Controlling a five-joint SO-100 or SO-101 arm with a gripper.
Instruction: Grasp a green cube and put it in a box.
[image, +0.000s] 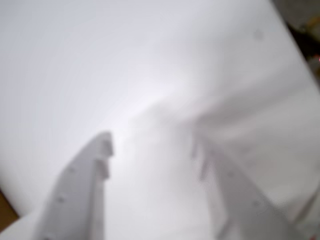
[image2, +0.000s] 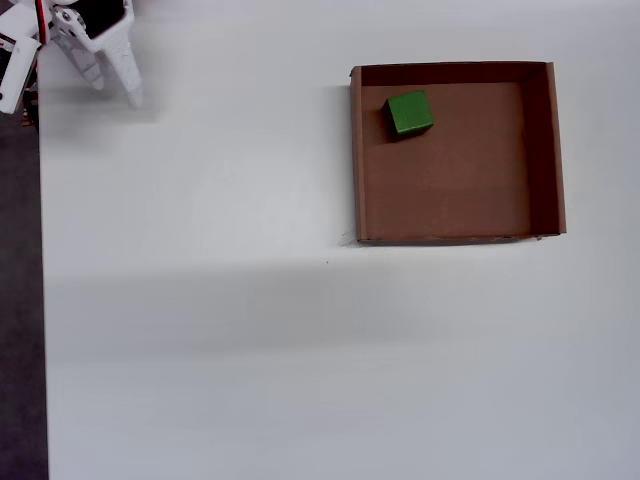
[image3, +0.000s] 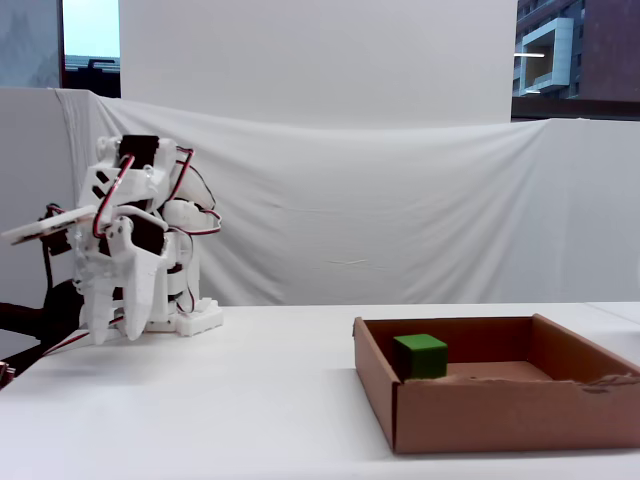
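Note:
The green cube (image2: 410, 113) rests on the floor of the brown cardboard box (image2: 357, 170), near its upper-left corner in the overhead view. From the fixed view the cube (image3: 420, 356) shows just behind the box's front wall (image3: 510, 415). My white gripper (image2: 115, 88) is far from both, at the top-left corner of the overhead view, folded back by the arm's base. It points down over the table in the fixed view (image3: 115, 332). The wrist view is blurred, but the two fingers stand well apart with only white surface between them: the gripper (image: 152, 147) is open and empty.
The white table (image2: 220, 330) spreads between the arm and the box. Its left edge (image2: 42, 300) borders a dark strip of floor. A white cloth backdrop (image3: 400, 200) hangs behind the table. The arm's base (image3: 195, 318) stands at the far left.

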